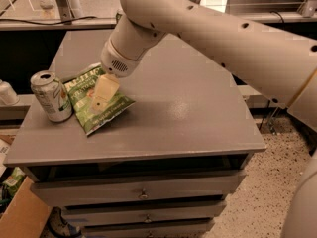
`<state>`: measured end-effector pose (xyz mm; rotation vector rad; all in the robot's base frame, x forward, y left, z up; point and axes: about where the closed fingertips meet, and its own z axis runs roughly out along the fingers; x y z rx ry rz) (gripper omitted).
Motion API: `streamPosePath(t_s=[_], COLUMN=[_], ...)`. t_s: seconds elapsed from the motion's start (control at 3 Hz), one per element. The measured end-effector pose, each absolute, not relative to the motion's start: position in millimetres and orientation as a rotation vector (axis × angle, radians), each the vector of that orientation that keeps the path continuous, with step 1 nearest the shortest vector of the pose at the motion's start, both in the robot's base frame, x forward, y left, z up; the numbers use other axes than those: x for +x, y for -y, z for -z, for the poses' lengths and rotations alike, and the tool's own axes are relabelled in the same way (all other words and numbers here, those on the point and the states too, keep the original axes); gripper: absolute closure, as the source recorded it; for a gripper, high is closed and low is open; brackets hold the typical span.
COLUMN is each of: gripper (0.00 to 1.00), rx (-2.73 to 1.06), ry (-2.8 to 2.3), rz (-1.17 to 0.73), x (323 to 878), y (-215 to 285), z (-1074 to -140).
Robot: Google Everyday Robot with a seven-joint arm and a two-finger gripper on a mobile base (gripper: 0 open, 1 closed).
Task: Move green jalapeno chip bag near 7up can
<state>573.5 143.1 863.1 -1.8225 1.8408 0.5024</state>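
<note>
The green jalapeno chip bag (94,105) lies flat on the grey table (188,108), at its left side. The silver-white 7up can (51,96) stands upright right beside the bag's left edge, touching it or nearly so. My gripper (105,93) comes down from the big pale arm (208,29) and sits over the middle of the bag, touching or almost touching its top face. It covers part of the bag's print.
The table's front edge runs above several drawers (143,195). A cardboard box (20,214) sits on the floor at lower left. A white object (7,93) stands off the table's left side. A bit of something green (119,15) shows behind the arm.
</note>
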Motion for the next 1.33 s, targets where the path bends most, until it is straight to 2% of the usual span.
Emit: streamPosePath(t_s=[0.33,0.67,1.33], gripper=[0.00,0.00,0.00], rx=[-1.799,-1.717,-1.491], ry=[-1.842,-1.830,-1.763], rz=[-0.486,-0.437,-0.284], x=[579.6,598.4,640.9], y=[-134.2,-94.1,37.4], z=[-873.3,-903.2,-983.2])
